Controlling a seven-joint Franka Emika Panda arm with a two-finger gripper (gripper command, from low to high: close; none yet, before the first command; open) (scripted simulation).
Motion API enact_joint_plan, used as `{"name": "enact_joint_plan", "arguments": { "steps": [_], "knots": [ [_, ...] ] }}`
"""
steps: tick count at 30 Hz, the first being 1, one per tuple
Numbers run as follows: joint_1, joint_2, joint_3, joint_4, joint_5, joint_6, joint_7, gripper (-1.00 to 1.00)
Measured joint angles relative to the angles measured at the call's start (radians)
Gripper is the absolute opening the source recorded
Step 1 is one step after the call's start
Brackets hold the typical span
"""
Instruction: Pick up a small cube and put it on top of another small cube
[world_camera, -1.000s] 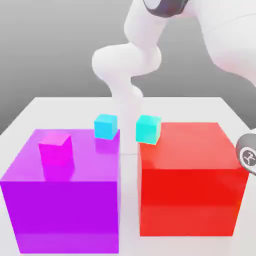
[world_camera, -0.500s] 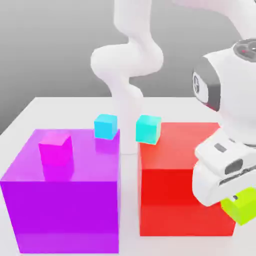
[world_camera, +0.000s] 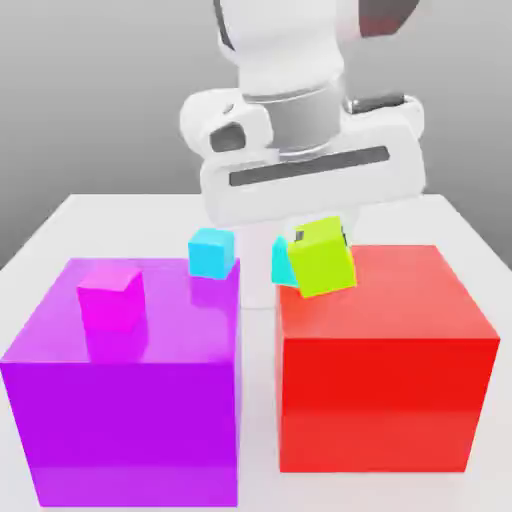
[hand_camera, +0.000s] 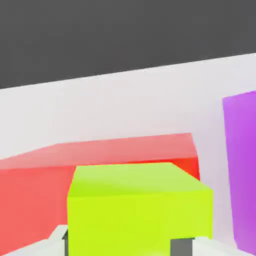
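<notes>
The small lime cube (world_camera: 324, 258) hangs tilted in the air over the back left corner of the big red block (world_camera: 385, 350). My gripper (world_camera: 321, 240) is shut on it from above, under the broad white hand (world_camera: 310, 175). In the hand view the lime cube (hand_camera: 137, 210) sits between my fingers, with the red block's top (hand_camera: 35, 195) below it. The small sky-blue cube (world_camera: 212, 252) rests on the back right corner of the big purple block (world_camera: 130, 400), to the exterior view's left of the held cube and lower.
A turquoise small cube (world_camera: 281, 262) stands on the red block's back left corner, half hidden behind the lime cube. A magenta small cube (world_camera: 112, 296) sits on the purple block's top. The purple block's side (hand_camera: 242, 165) is close by. A narrow gap separates the big blocks.
The hand swung from the exterior view's lower right, in front of the red block, up and to the left. It carried the lime cube to above the red block's back left corner.
</notes>
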Motion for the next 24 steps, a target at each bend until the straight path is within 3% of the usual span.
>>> {"name": "enact_joint_plan", "arguments": {
  "steps": [10, 14, 15, 21, 24],
  "knots": [
    [-0.239, -0.36, 0.062, -0.184, -0.177, -0.141, 0.294, -1.0],
    [-0.264, -0.352, 0.067, -0.297, -0.196, -0.019, 0.319, -1.0],
    [-0.266, -0.343, 0.067, -0.322, -0.197, 0.015, 0.32, 1.0],
    [-0.267, -0.339, 0.067, -0.335, -0.201, 0.032, 0.322, 1.0],
    [-0.267, -0.361, 0.069, -0.28, -0.2, -0.046, 0.322, 1.0]
  ]
}}
